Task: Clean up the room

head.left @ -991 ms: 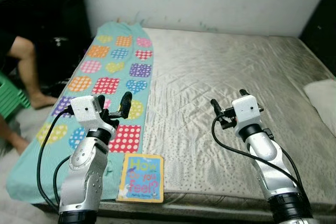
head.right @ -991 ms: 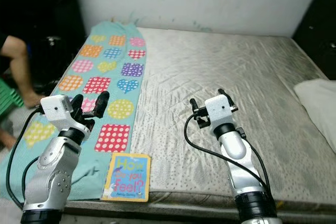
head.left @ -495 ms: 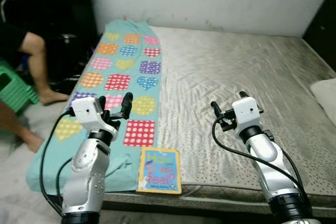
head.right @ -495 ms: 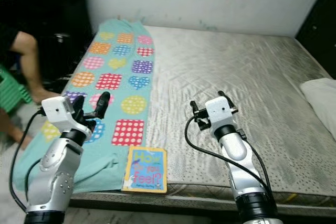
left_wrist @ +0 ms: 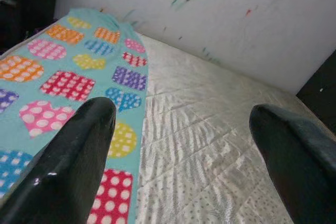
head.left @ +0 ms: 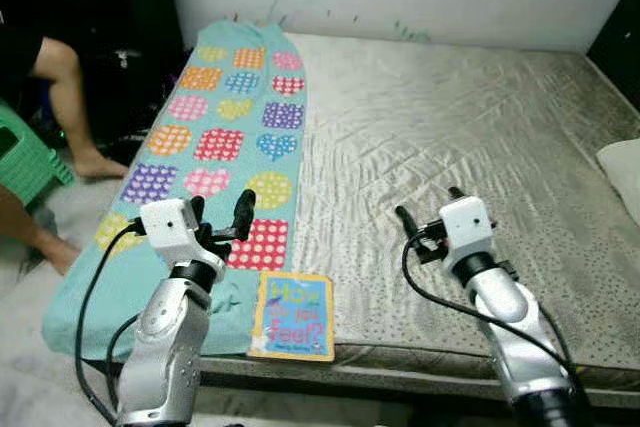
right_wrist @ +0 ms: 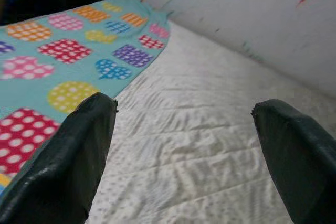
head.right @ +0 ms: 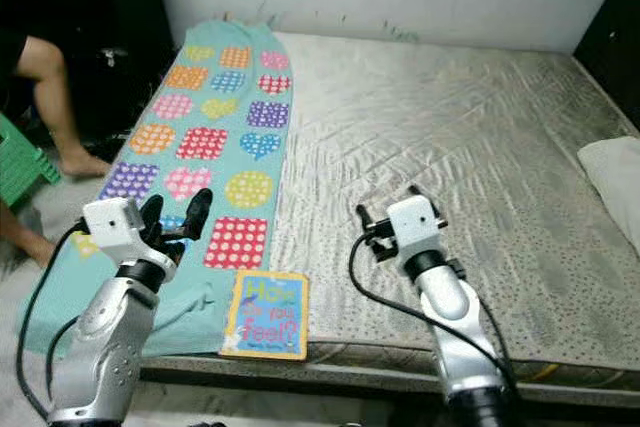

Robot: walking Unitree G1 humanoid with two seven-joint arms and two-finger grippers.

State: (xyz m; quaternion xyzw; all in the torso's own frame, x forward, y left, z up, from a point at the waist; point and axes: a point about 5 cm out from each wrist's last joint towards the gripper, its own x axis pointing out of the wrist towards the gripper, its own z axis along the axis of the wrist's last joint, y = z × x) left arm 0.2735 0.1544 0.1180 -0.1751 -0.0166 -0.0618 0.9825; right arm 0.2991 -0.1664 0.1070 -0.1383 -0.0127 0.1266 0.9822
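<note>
Book (head.left: 292, 315) at near edge of bed (head.left: 470, 137), beside patterned blanket (head.left: 215, 137). Left hand (head.left: 220, 219) and right hand (head.left: 428, 220) hover wide open, empty. Better lower left hand straight over book, pinch edge.

Two silver, jointed metal arms rise from the bottom edge of the frame, one at lower left and one at lower right. Each ends in a boxy white wrist housing. The left gripper (head.left: 220, 215) and right gripper (head.left: 429, 218) each carry two long, glossy black fingers (left_wrist: 73, 166). Black cables loop loosely beside both forearms, and black collars ring the joints.
</note>
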